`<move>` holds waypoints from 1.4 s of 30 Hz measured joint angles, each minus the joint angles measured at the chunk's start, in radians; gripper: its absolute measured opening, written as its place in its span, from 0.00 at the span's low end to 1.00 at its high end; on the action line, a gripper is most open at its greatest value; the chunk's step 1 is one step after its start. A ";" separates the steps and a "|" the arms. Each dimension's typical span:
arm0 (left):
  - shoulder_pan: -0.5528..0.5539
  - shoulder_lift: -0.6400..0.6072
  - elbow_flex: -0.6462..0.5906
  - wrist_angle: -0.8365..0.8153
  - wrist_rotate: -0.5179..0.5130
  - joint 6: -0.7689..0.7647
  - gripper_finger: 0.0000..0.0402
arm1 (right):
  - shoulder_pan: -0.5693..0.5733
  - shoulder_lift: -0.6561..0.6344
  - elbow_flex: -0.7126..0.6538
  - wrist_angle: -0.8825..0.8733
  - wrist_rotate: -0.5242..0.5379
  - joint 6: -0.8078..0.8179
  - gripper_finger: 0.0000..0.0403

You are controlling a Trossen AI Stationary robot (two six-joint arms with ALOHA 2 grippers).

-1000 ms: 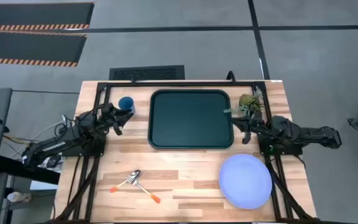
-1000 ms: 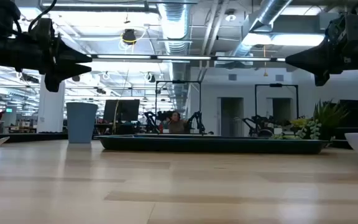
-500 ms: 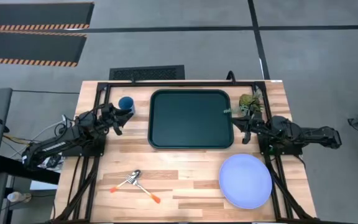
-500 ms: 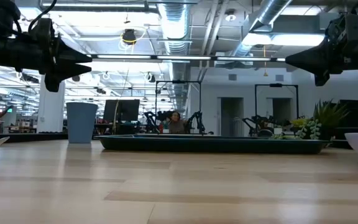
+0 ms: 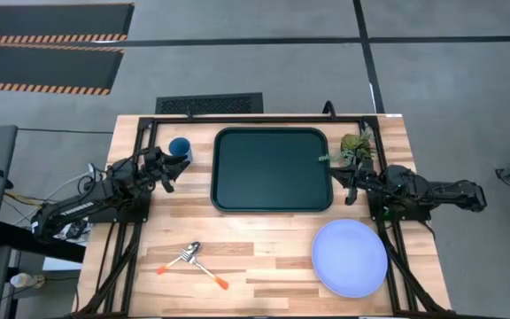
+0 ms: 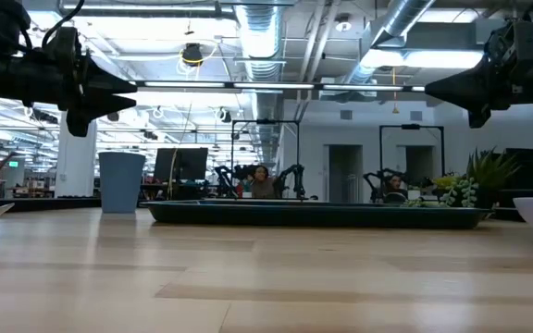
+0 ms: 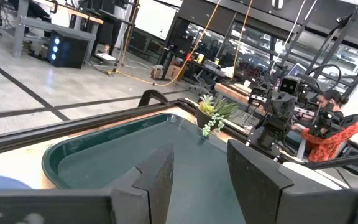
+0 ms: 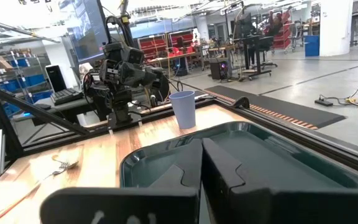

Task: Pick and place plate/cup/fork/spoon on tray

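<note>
The dark green tray [image 5: 273, 169] lies at the table's far middle. The blue cup [image 5: 181, 147] stands upright left of it. The lavender plate [image 5: 350, 258] lies flat at the near right. The spoon [image 5: 181, 258] and the fork [image 5: 209, 274] lie crossed at the near left, orange handles outward. My left gripper [image 5: 170, 174] hovers just near of the cup, open and empty [image 7: 199, 180]. My right gripper [image 5: 348, 186] hovers beside the tray's right rim, shut and empty [image 8: 202, 163].
A small potted plant [image 5: 354, 146] stands at the far right, just beyond my right gripper. Bare wood lies between the tray and the utensils and plate. In the low view both arms hang well above the table [image 6: 266, 277].
</note>
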 joint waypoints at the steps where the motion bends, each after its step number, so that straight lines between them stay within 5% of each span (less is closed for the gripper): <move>1: 0.000 0.000 0.000 0.000 0.000 0.000 0.35 | 0.000 0.000 0.000 0.000 0.000 0.000 0.07; 29: 0.000 0.000 0.000 0.014 -0.053 -0.005 0.35 | 0.000 0.000 0.000 0.000 0.000 0.000 0.07; 42: 0.000 0.000 0.000 0.014 -0.072 -0.405 0.35 | 0.002 0.000 0.000 0.012 0.000 0.069 0.07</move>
